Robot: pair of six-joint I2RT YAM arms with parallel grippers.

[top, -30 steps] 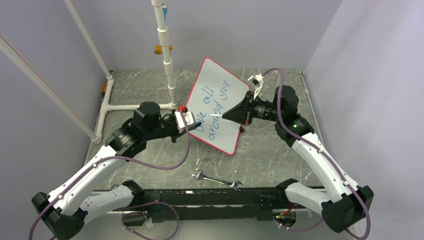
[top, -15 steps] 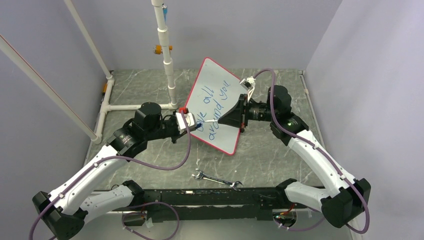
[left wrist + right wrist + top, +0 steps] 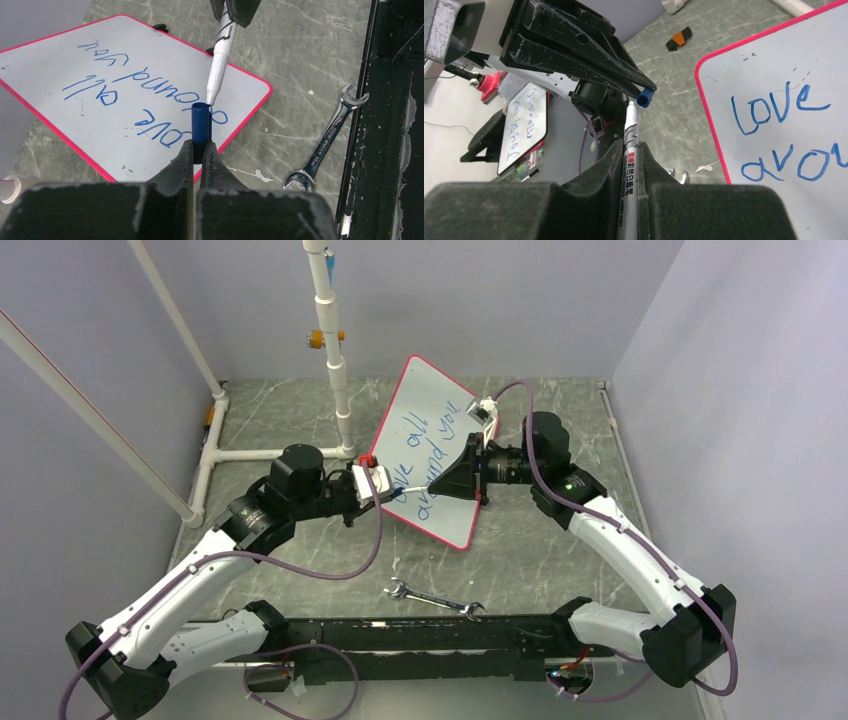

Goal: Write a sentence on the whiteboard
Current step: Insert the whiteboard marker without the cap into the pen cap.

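Now the left gripper (image 3: pixel 198 150) is clamped on a blue cap (image 3: pixel 201 125) and the right gripper (image 3: pixel 630 146) on the marker (image 3: pixel 220 65) (its tip right by the cap), over the whiteboard (image 3: pixel 425 390) on the worktop (image 3: pixel 540 550).

The right claw (image 3: pixel 442 483) now sits further left over the whiteboard (image 3: pixel 425 400), the tip of its marker (image 3: pixel 218 60) almost meeting the blue cap (image 3: pixel 201 131) in the left claw (image 3: pixel 198 150).

Right wrist view: sentence (image 3: pixel 789 132), whiteboard (image 3: pixel 774 60) cut by right edge.
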